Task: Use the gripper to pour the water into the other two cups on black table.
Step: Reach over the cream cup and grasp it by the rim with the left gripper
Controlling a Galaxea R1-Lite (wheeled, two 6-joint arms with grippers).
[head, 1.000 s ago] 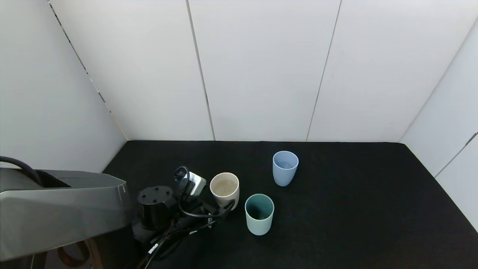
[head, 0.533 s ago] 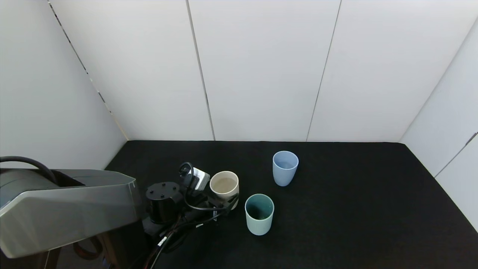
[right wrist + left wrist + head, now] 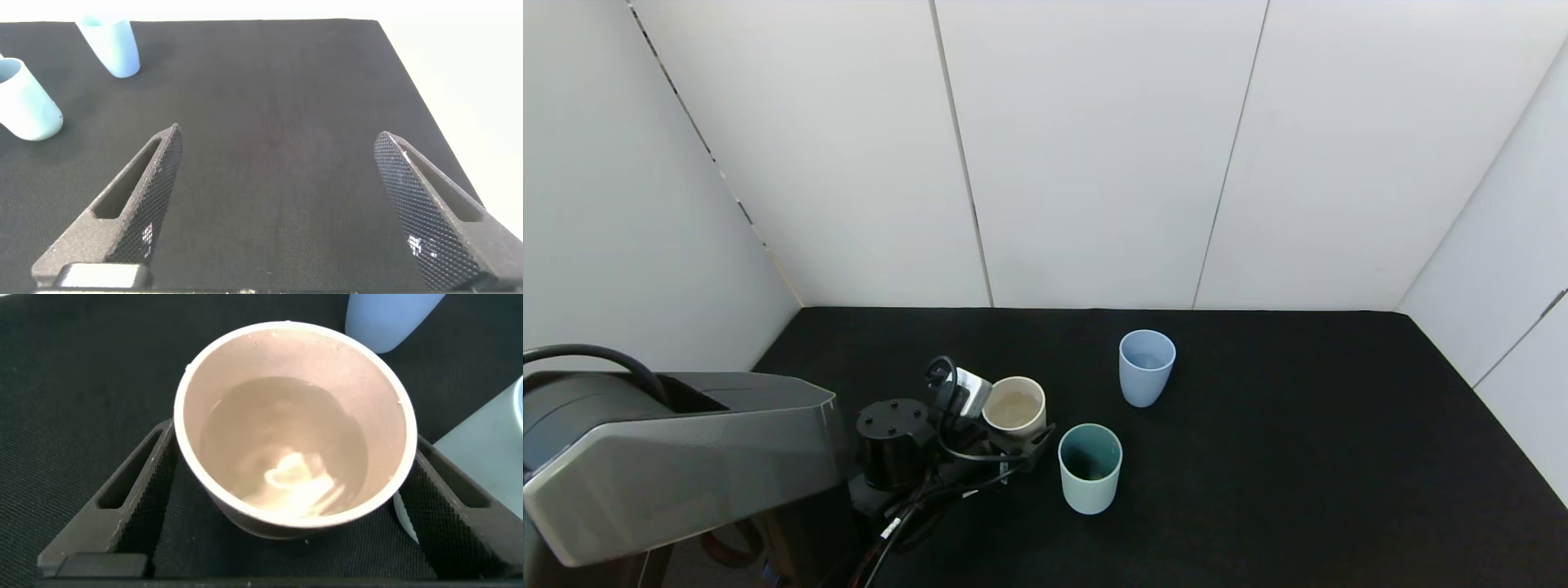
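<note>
Beige cup [image 3: 290,429] of water [image 3: 282,449] sits between left pincer [image 3: 1013,445] fingers, spread wide, not gripping | teal cup [image 3: 1089,467] at 4 o'clock, blue cup [image 3: 1147,367] at 2 o'clock, awaiting pours | right pincer [image 3: 286,204] wide, idle above surface [image 3: 1298,457].

left hand [image 3: 1013,445] low, fingers [image 3: 122,506] spread wide, right hand [image 3: 286,220] open, parked

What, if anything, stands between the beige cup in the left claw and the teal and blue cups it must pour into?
Nothing visible does. The left claw straddles the beige cup; the teal cup stands right beside it, and bare black table lies on the way to the blue cup. The right claw hovers over bare table, well apart.
</note>
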